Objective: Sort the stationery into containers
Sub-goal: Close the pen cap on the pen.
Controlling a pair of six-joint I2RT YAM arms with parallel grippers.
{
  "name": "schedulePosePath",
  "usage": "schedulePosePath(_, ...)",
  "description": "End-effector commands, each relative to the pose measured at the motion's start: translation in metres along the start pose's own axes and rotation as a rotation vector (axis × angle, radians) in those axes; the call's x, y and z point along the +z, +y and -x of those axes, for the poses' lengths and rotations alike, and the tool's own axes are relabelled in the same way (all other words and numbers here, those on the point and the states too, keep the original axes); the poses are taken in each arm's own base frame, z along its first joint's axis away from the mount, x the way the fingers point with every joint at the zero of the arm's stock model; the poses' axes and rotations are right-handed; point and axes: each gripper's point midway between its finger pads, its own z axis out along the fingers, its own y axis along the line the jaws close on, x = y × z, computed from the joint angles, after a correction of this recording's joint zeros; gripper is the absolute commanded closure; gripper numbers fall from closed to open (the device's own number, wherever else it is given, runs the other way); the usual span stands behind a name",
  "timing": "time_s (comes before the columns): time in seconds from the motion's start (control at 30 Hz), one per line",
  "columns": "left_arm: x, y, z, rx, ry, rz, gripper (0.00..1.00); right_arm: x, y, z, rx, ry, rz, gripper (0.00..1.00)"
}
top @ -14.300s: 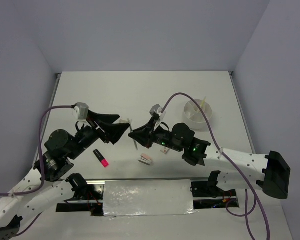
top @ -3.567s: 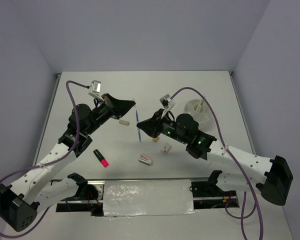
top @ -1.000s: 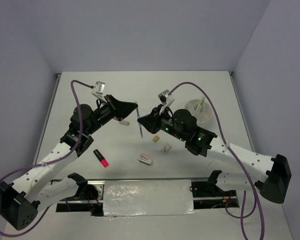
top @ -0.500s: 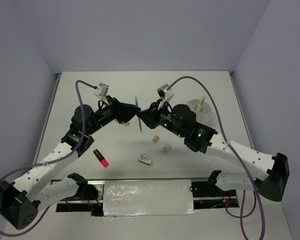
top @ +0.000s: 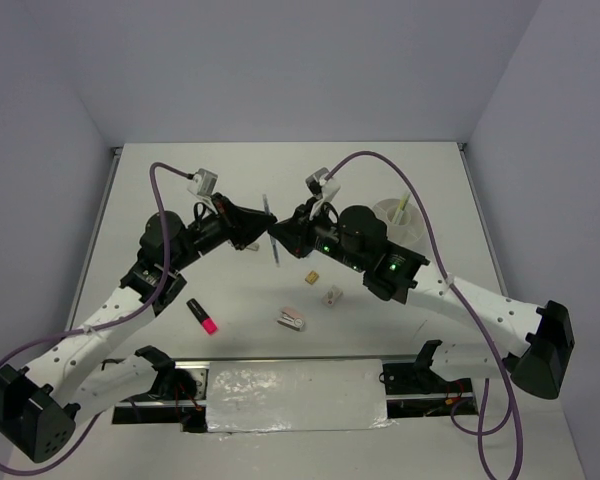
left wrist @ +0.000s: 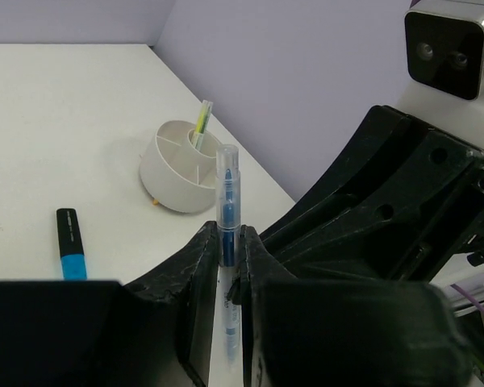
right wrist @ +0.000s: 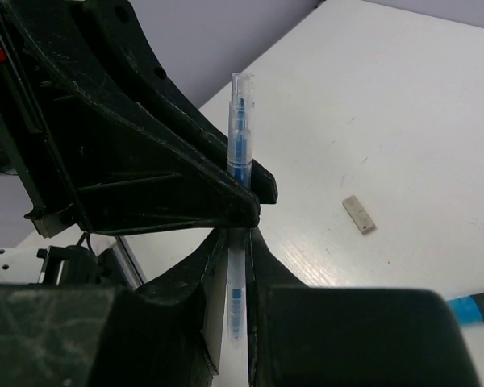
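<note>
Left gripper and right gripper meet tip to tip above the surface. Each has its fingers nearly together, clamped on the same thin blue pen. The pen stands upright between them, well left of the tub.

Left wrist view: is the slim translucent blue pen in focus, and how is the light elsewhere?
Left wrist view: the slim translucent blue pen is sharp, the black left gripper near the lens blurred. Right wrist view: likewise. Top view: even light, faint shadows, no glare.
</note>
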Motion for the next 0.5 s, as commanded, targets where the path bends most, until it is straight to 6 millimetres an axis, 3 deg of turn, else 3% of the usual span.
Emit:
schedulePosePath(0.0,-0.003,-0.017,-0.006,0.038,0.017,-0.100,0.82,0.000,0.030,0.022,-0.013,-0.089,0.146,1.00)
schedulePosePath(0.1,-0.005,-0.023,-0.005,0.052,0.017,-0.135,0.98,-0.001,0.031,0.019,-0.021,-0.089,0.159,1.00)
schedulePosePath(0.13,-0.005,-0.026,-0.004,0.058,0.016,-0.150,1.00,-0.002,0.033,0.016,-0.027,-0.078,0.176,0.96)
schedulePosePath(0.17,-0.006,-0.029,-0.004,0.065,0.015,-0.164,1.00,-0.002,0.035,0.014,-0.034,-0.070,0.185,0.88)
schedulePosePath(0.2,-0.008,-0.033,-0.007,0.074,0.027,-0.194,1.00,0.000,0.032,0.007,-0.042,-0.046,0.182,0.73)
schedulePosePath(0.27,-0.014,-0.047,-0.001,0.111,-0.004,-0.260,1.00,0.002,0.034,0.001,-0.041,-0.022,0.205,0.66)
schedulePosePath(0.4,-0.027,-0.066,-0.001,0.163,-0.027,-0.369,1.00,0.001,0.040,-0.009,-0.037,-0.010,0.256,0.66)
schedulePosePath(0.47,-0.031,-0.072,0.001,0.180,-0.035,-0.388,1.00,0.000,0.041,-0.008,-0.041,-0.014,0.264,0.76)
